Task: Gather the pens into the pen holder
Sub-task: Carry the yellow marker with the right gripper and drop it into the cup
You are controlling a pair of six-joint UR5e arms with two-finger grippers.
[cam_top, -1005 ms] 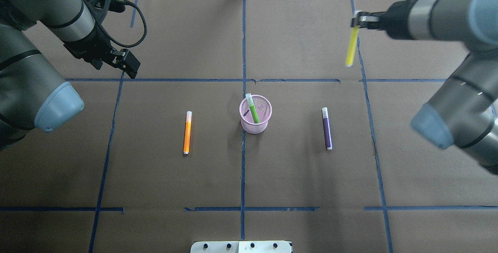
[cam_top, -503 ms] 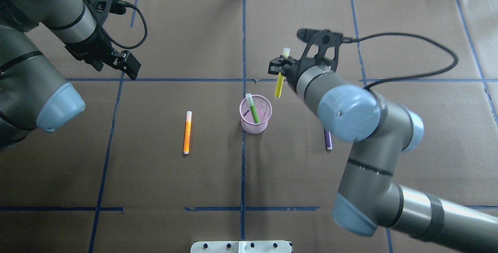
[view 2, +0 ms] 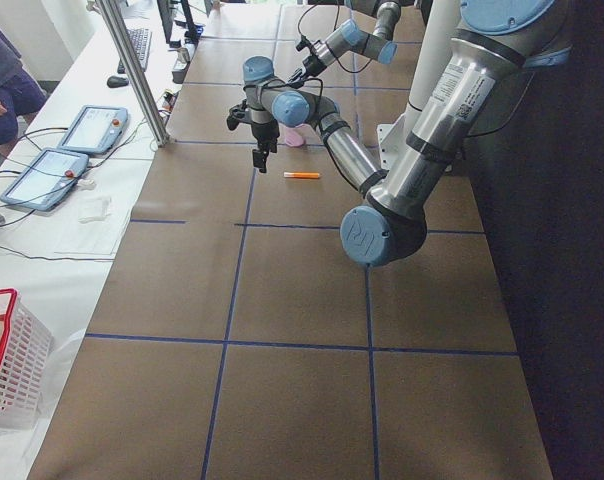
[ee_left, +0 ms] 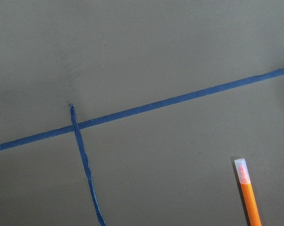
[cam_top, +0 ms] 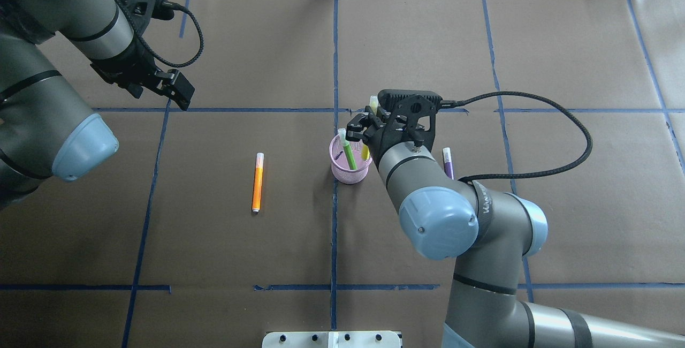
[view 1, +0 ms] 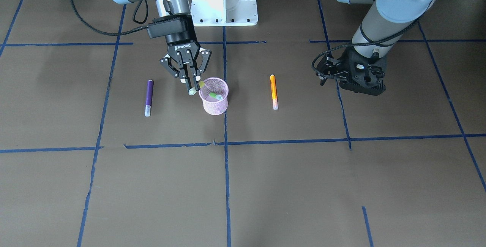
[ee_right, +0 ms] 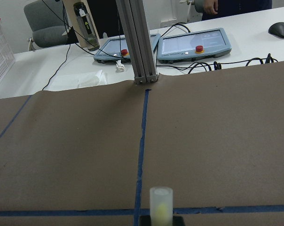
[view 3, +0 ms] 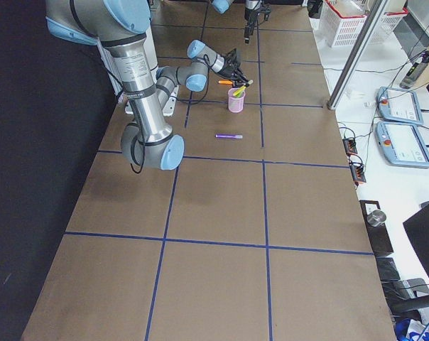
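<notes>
- Front-facing view: centre-left, the right gripper [view 1: 193,85] is clamped on the yellow pen [view 1: 197,87], tilted at the rim of the pink pen holder [view 1: 215,106]; the green pen [view 1: 215,95] stands inside.
- Overhead view: the orange pen [cam_top: 258,182] lies left of the holder and the purple pen [cam_top: 448,163] right. The left gripper [cam_top: 179,93] is upper left; its jaws stand wide open.

Wire-mesh pen holder [view 1: 215,105], matt paper tabletop [view 1: 303,186], smooth plastic orange pen [view 1: 273,89]
</notes>
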